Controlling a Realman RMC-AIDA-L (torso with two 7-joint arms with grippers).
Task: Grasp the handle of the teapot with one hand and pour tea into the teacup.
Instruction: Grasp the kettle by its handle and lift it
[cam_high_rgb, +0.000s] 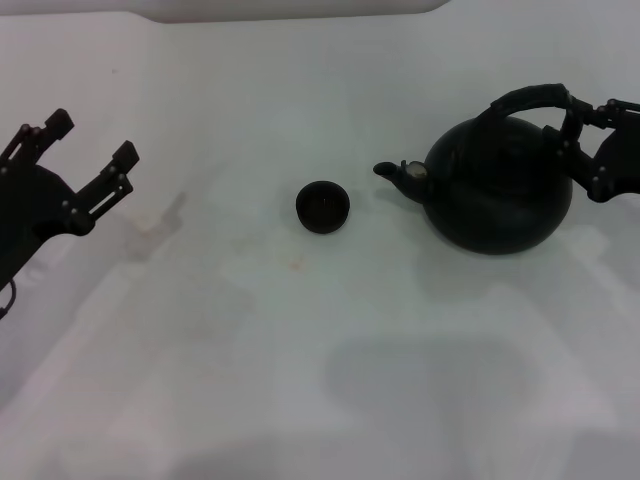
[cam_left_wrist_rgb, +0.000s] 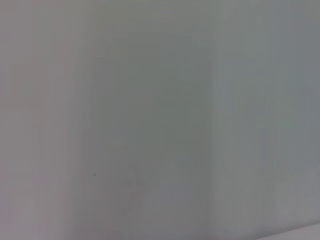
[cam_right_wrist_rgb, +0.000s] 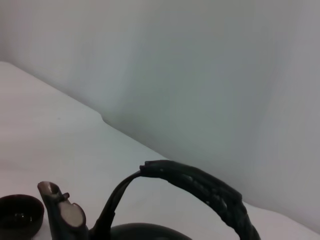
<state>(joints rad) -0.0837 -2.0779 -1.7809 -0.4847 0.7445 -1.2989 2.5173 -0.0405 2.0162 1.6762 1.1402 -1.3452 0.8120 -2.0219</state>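
Observation:
The matte black teapot (cam_high_rgb: 497, 190) stands upright on the white table at the right, its spout (cam_high_rgb: 392, 172) pointing left toward the teacup (cam_high_rgb: 322, 207). That small dark cup sits alone near the table's middle. The thick ribbed handle (cam_high_rgb: 528, 98) arches over the pot and also fills the lower part of the right wrist view as handle (cam_right_wrist_rgb: 210, 187), with spout (cam_right_wrist_rgb: 55, 197) and teacup (cam_right_wrist_rgb: 19, 215) beyond. My right gripper (cam_high_rgb: 597, 108) is part open at the handle's right end, its fingers around it. My left gripper (cam_high_rgb: 92, 138) hangs open at the far left, holding nothing.
The white table (cam_high_rgb: 300, 350) runs up to a pale back wall (cam_right_wrist_rgb: 200, 75). The left wrist view shows only a blank grey-white surface (cam_left_wrist_rgb: 160, 120). Faint stains mark the table near the cup.

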